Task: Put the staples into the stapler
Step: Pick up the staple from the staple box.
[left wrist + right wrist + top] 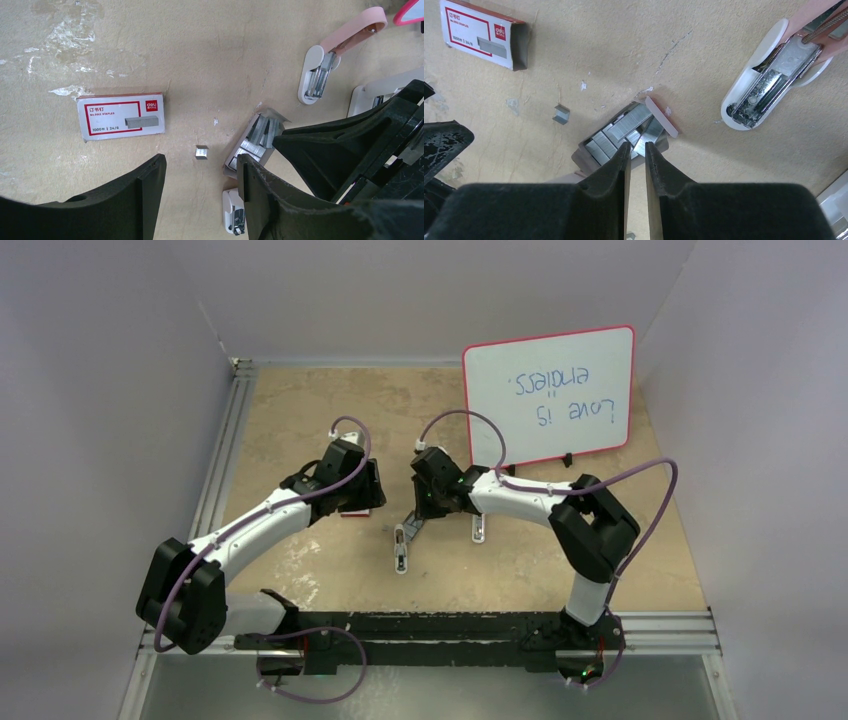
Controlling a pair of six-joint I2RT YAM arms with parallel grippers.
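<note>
The staples [624, 131] lie as silvery strips in a small grey tray [235, 162] on the tan table. My right gripper [636, 148] is directly over this tray, its jaws almost together and their tips just above one tilted strip [647, 136]. The pink stapler [769, 80] lies opened to the right, with its white base and metal channel facing up. In the left wrist view it shows as the pink stapler [327, 60] beyond the tray. My left gripper [200, 175] hangs open above a loose staple piece [202, 152], holding nothing.
The red-and-white staple box [121, 116] lies empty left of the tray, also seen as the box [481, 32]. A second white stapler part [233, 212] sits near the left gripper's right finger. A whiteboard [550, 395] stands at the back right. Both grippers [400, 495] are close together.
</note>
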